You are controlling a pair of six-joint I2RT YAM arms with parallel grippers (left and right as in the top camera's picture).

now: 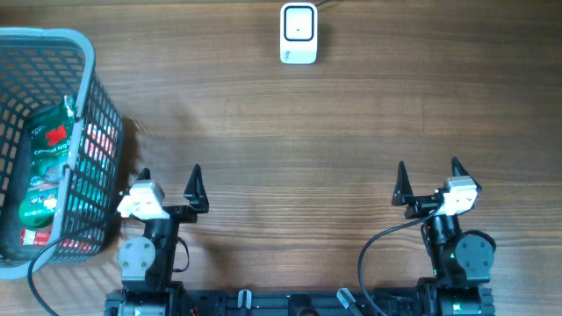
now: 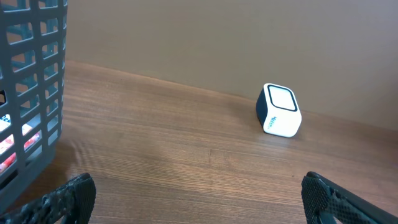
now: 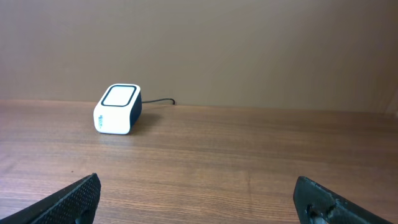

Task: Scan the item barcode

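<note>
**Fingers**
- Left fingers: spread wide, empty, at the near edge of the counter.
- Right fingers: spread wide, empty, at the same near edge, well apart from the left pair.
- Both pairs: black, tapering to points, with rough, grainy pads in the wrist views.

**Scanner**
- At the far edge of the counter, well apart from both pairs of fingers and roughly midway between them from side to side.
- Ahead and right of centre in the left wrist view, ahead and left of centre in the right wrist view.
- Small rounded block: smooth white shell, dark sides, white face framed by a dark rounded-square line.
- Thin dark cable at the rear.

**Green packet**
- Inside the basket at the left end of the counter, left of the left fingers, untouched.
- Glossy crinkled film with a red logo; small print unreadable.
- Among other packets, green and red-and-white.

**Basket**
- Grey plastic, rectangular, with lattice walls of square openings.

**Counter**
- Brown wood grain, matt finish.
</note>
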